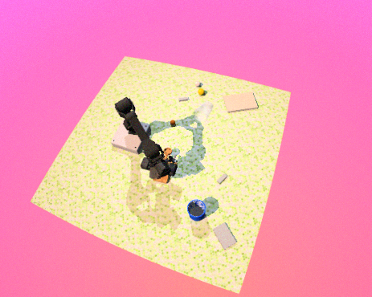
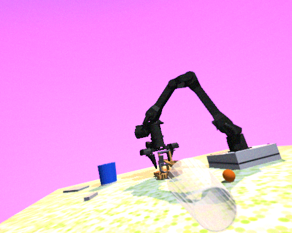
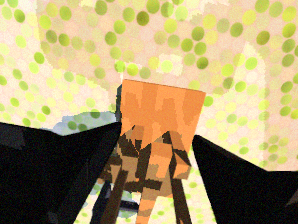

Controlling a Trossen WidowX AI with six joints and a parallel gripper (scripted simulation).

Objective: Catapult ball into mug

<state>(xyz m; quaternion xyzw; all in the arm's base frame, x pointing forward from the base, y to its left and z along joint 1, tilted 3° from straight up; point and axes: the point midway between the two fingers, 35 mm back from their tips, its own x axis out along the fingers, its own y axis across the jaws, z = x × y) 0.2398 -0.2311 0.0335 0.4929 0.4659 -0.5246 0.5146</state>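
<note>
The orange-brown catapult [image 1: 161, 180] [image 2: 161, 176] [image 3: 162, 107] stands on the table under the arm, with its flat base end towards the top of the wrist view. My gripper [image 2: 163, 164] [image 3: 157, 132] points down over it. The black fingers are apart, one on each side of the catapult and close to its sides, with no clear grip on it. An orange ball [image 1: 173, 123] [image 2: 229, 175] lies on the table near the robot's base. The blue mug [image 1: 197, 217] [image 2: 107, 174] stands upright beyond the catapult. The arm partly hides the catapult in the top view; whether its cup holds anything is unclear.
A clear tube [image 1: 204, 111] [image 2: 205, 196] lies on the table. A yellow ball [image 1: 201, 91] and a small white ball [image 1: 198, 84] are at the back. A tan board [image 1: 241, 103], a grey plate [image 1: 225, 236] [image 2: 75, 189] and small grey blocks [image 1: 183, 99] [image 1: 222, 179] [image 2: 91, 196] lie around.
</note>
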